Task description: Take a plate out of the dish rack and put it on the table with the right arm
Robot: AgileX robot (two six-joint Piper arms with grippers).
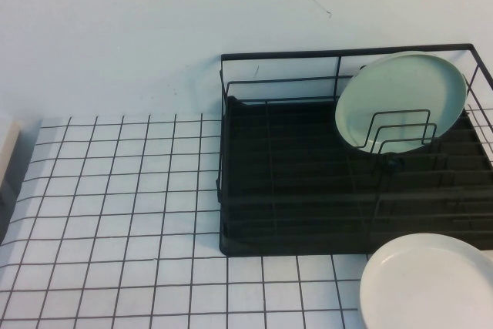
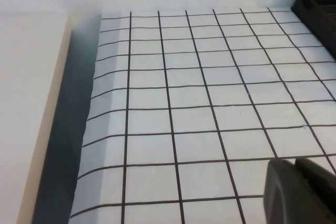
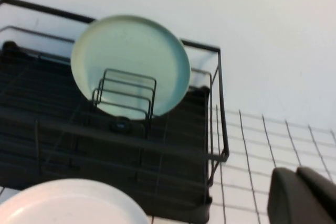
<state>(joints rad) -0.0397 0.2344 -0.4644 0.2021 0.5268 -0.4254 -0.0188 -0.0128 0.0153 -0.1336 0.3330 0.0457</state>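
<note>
One plate left in the rack, one out in front

On the table [image 1: 115, 213], the dish rack [image 1: 293, 190] holds a greener plate [image 1: 400, 98] leaning upright among its loops; the off-white plate [image 1: 431, 283] sits just before it. Left gripper [image 2: 302, 190]: jaw state cannot be told. Right gripper [image 3: 304, 195] is fully closed, holding nothing.

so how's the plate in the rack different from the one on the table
The mint plate stands on edge in the dish rack, leaning behind the wire dividers; the off-white plate lies flat on the table in front of the rack. The mint one is greener, the other paler. Both are round, plain, low-rimmed.
</note>
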